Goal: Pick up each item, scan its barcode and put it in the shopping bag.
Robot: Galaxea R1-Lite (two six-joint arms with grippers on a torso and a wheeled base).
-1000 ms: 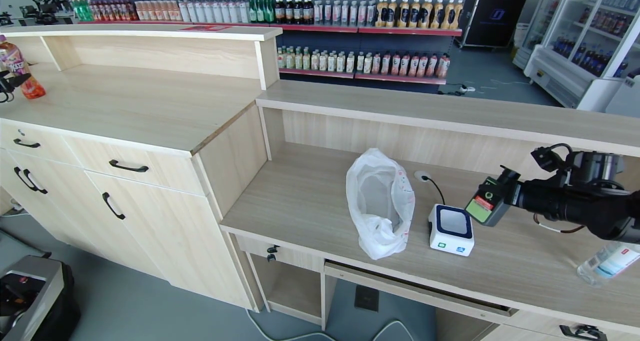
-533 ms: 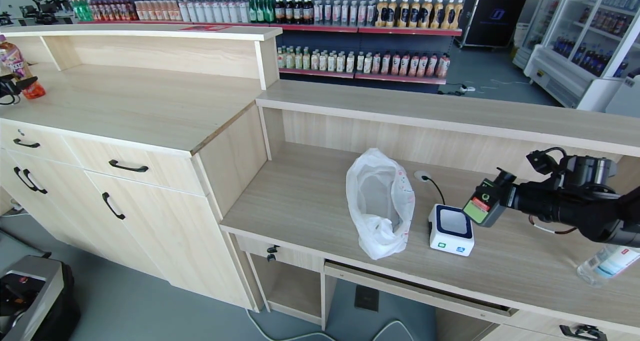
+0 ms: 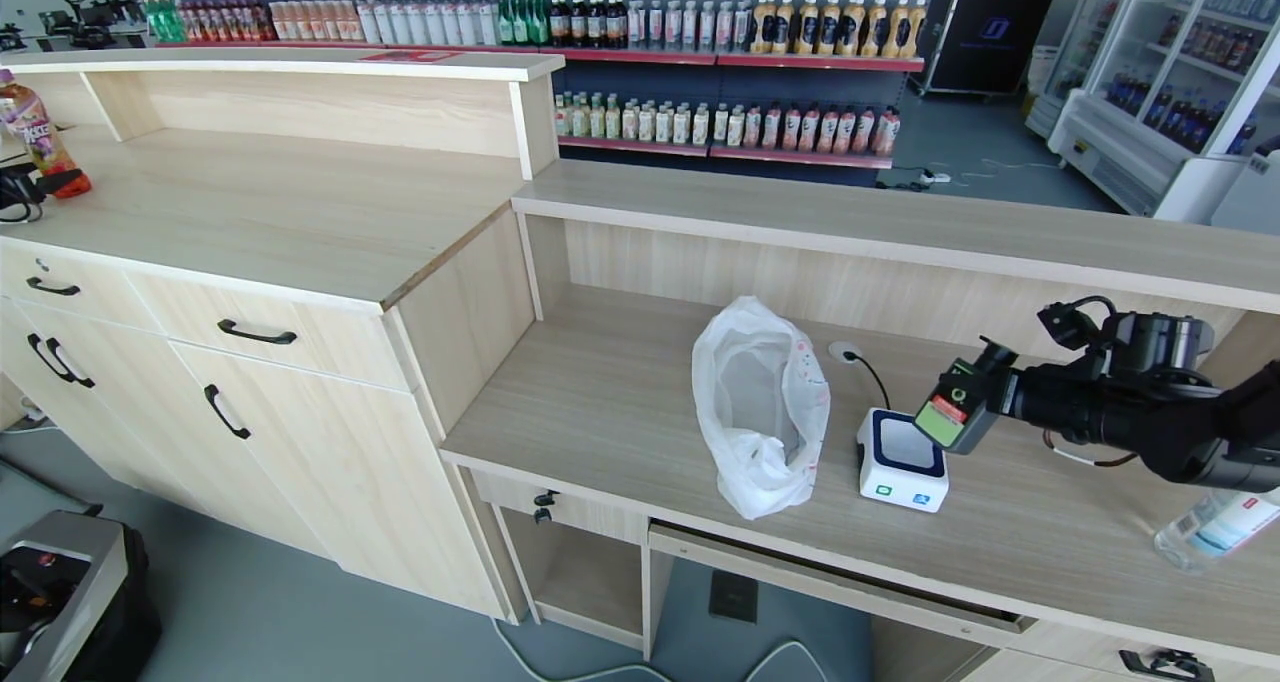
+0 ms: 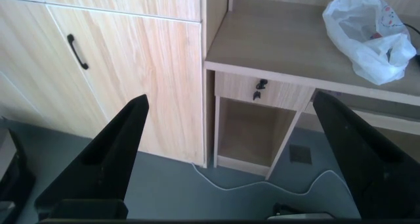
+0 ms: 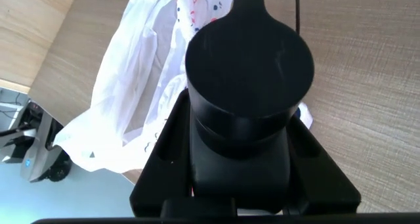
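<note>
My right gripper [image 3: 988, 398] is shut on a dark can-like item with a green and red label [image 3: 957, 412]. It holds the item just above the right edge of the white barcode scanner [image 3: 898, 459]. In the right wrist view the item's black body [image 5: 248, 73] sits between the fingers, with the white shopping bag [image 5: 134, 112] beyond it. The bag [image 3: 758, 420] stands open on the desk, left of the scanner. My left gripper [image 4: 231, 100] hangs open above the floor before the cabinet, with the bag [image 4: 371, 33] far off.
A clear water bottle [image 3: 1213, 528] lies on the desk [image 3: 600, 402] at the far right. An orange drink bottle [image 3: 35, 132] stands on the higher counter [image 3: 280, 212] at the far left. The scanner's cable [image 3: 868, 370] runs to a desk port behind it.
My right gripper has carried the item to the left and slightly down, closer to the scanner. The bag and scanner stay where they were.
</note>
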